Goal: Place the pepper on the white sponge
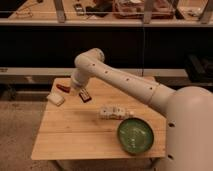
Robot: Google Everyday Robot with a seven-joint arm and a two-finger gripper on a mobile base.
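Note:
The pepper point(63, 88) is a slim dark red piece held at the end of my gripper point(69, 88), above the far left part of the wooden table point(75, 135). The gripper is shut on it. The white sponge point(55, 99) is a small cream pad at the table's left edge, just below and left of the pepper. The pepper hangs a little above and to the right of the sponge, apart from it. My white arm reaches in from the right across the table.
A dark flat bar with a label point(84, 96) lies just right of the gripper. A whitish segmented block point(114, 112) lies mid-table. A green bowl point(135, 135) sits at the front right. Dark shelving stands behind the table.

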